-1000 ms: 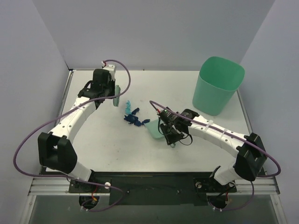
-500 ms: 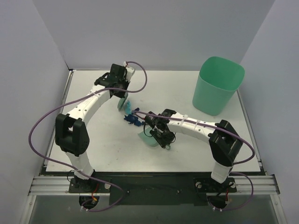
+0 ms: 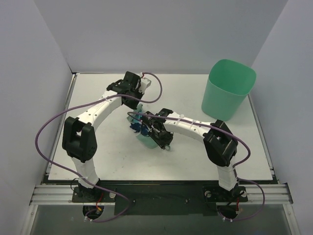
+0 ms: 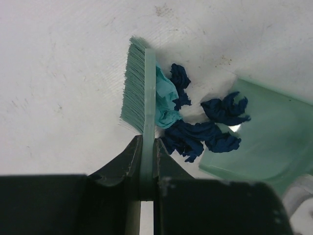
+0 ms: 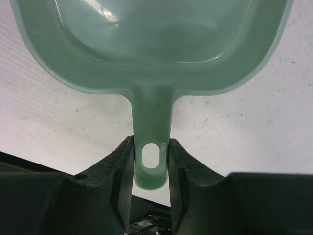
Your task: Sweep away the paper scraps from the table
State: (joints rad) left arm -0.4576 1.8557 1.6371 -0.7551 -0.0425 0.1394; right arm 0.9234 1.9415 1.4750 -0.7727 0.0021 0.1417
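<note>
Both of your arms have swung inward since a second ago and now meet at mid-table. Your left gripper [image 4: 148, 149] is clamped on the handle of the green brush [image 4: 145, 83], whose head rests on the table [image 4: 58, 73]. Your right gripper [image 5: 151, 159] pinches the handle of the green dustpan [image 5: 146, 49]. The paper scraps [image 4: 195, 134], teal and navy, lie bunched between brush and dustpan, one navy piece overlapping the pan's lip. The green bin [image 3: 228, 95] stands far right, well apart.
</note>
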